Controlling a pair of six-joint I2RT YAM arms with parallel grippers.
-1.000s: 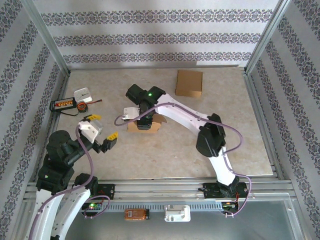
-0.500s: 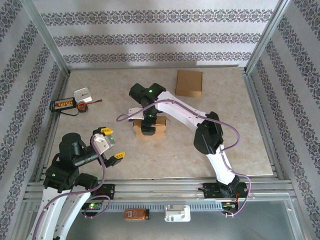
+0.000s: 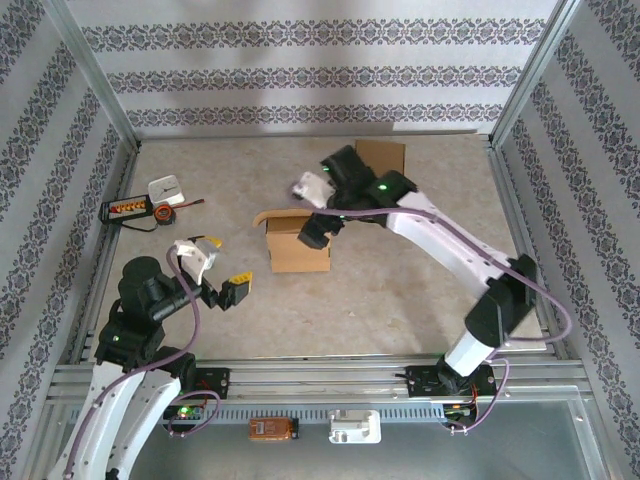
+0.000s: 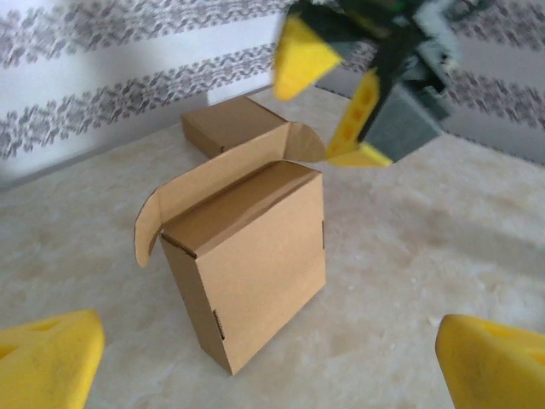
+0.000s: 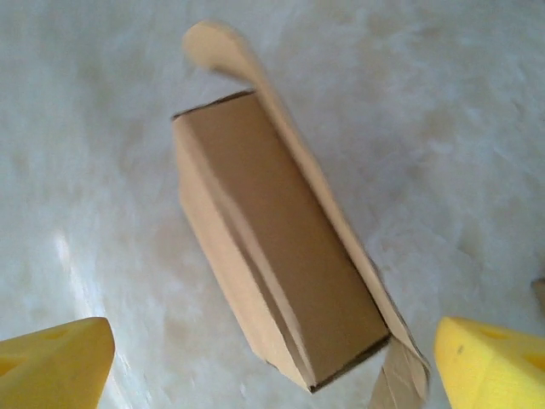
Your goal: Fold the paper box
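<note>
Cardboard box (image 3: pixel 298 248) looks light, thin and easy to crush. I'd pinch the raised flap (image 4: pixel 213 175) by its free edge. Left end effector (image 3: pixel 222 263) and right end effector (image 4: pixel 336 89) both gape, holding nothing.

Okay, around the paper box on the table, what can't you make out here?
Closed cardboard box: top view, near corner hidden behind the right arm.
Right gripper: left wrist view, blurred, cut off by the top edge.
Paper box lid flap: right wrist view, its end runs off the bottom edge.
Small gadgets by the left wall: top view, too small to show fine detail.
</note>
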